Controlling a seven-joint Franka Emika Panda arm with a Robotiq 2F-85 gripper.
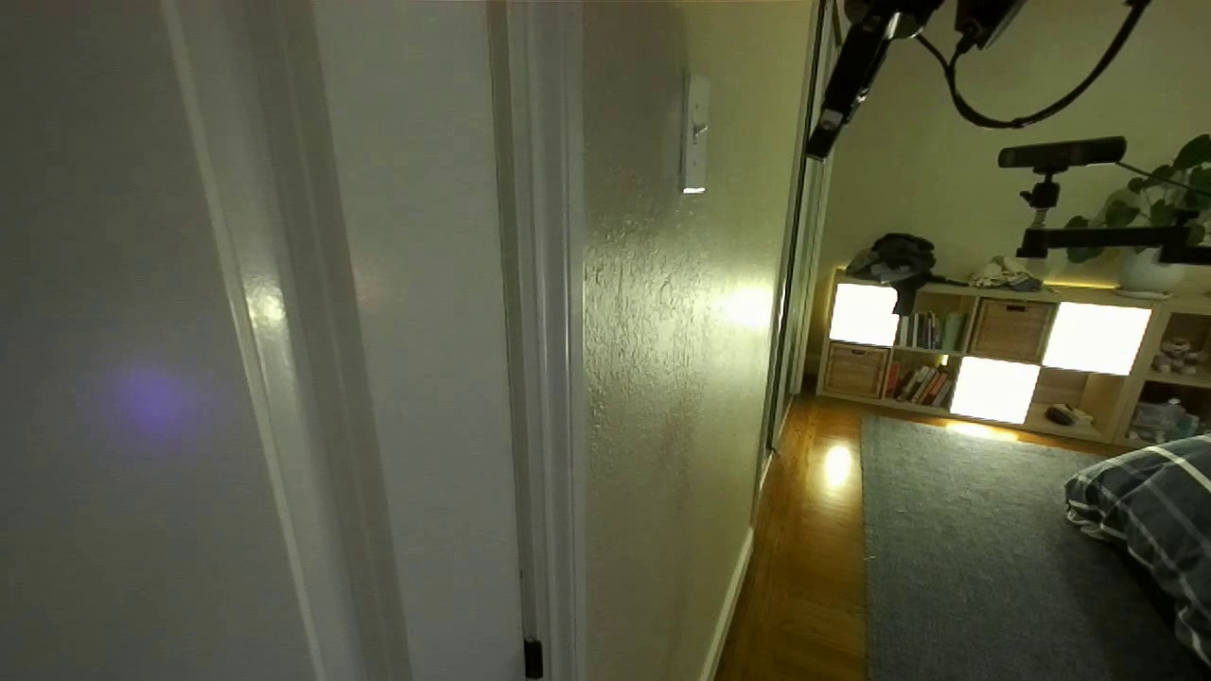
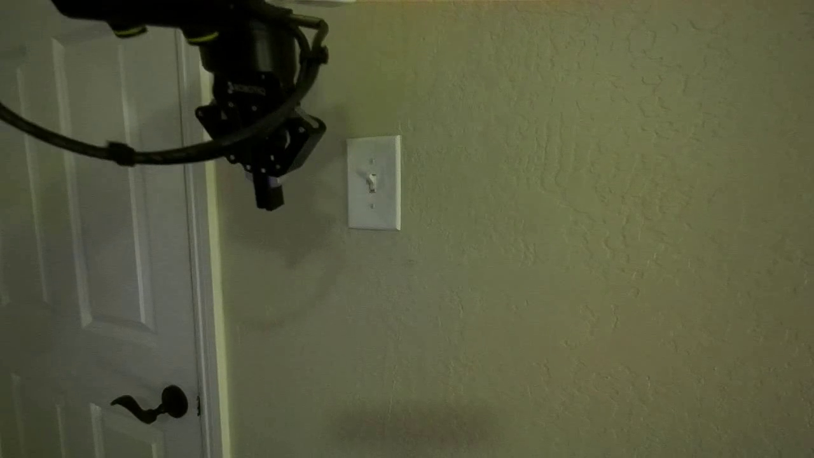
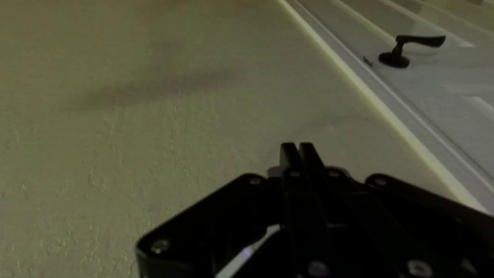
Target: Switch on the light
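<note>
The light switch is a small white upright plate (image 2: 374,216) on the textured wall, with a small toggle (image 2: 372,182) at its middle. The plate also shows edge-on in an exterior view (image 1: 695,132). I cannot tell the toggle's position for sure. The lamp is out of view. My black gripper (image 2: 269,198) points down, left of the plate and apart from it, its tips near toggle height. It also shows in an exterior view (image 1: 821,144). In the wrist view, its fingertips (image 3: 297,146) are together with nothing between them. A pale strip shows through the linkage there; I cannot tell what it is.
A white door (image 2: 114,254) with a dark handle (image 2: 149,407) and a white frame stands beside the wall (image 2: 572,254). A cable (image 2: 172,154) loops from the arm. A shelf (image 1: 1003,355) with glowing cubbies, a camera on a mount (image 1: 1061,153) and a bed (image 1: 1149,511) are farther off.
</note>
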